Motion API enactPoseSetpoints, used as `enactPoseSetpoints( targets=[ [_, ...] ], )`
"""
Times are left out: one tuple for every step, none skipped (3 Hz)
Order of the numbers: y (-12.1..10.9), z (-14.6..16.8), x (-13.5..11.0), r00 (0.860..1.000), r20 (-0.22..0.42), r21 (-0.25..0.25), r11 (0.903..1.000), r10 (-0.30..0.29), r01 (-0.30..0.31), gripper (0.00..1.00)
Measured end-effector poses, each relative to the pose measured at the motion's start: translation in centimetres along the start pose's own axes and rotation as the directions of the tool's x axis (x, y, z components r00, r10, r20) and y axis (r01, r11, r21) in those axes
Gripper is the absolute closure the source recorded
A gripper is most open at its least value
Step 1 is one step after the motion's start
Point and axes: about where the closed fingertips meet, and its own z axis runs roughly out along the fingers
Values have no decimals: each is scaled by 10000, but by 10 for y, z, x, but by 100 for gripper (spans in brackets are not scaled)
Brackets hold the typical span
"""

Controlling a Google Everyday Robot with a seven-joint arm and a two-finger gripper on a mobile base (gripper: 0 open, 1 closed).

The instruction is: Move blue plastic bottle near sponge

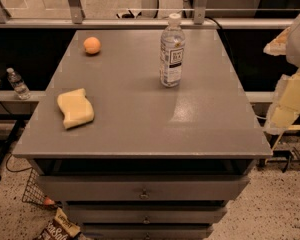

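Observation:
The blue plastic bottle (172,51) stands upright on the grey table (140,129), right of centre toward the back. It is clear, with a white cap and a dark-and-white label. The pale yellow sponge (75,108) lies flat near the table's left edge, toward the front, well apart from the bottle. My gripper (286,106) hangs off the table's right side at the frame's right edge, away from the bottle and touching nothing.
A small orange fruit (92,45) sits at the table's back left. A small water bottle (18,84) stands on a low ledge to the left. Drawers are under the tabletop. A railing runs behind. A wire basket and a snack bag lie on the floor at front left.

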Motion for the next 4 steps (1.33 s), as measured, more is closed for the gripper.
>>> enactPoseSetpoints(
  targets=[
    [-3, 1, 0, 9999, 124, 149, 9998, 98, -100, 0],
    [-27, 20, 14, 9863, 1067, 285, 9911, 1260, -1297, 0],
    [-67, 59, 9, 9239, 2746, 208, 9590, 2664, -2827, 0],
    [-110, 85, -10, 8461, 4110, 424, 9199, 3396, -3898, 0]
  ],
)
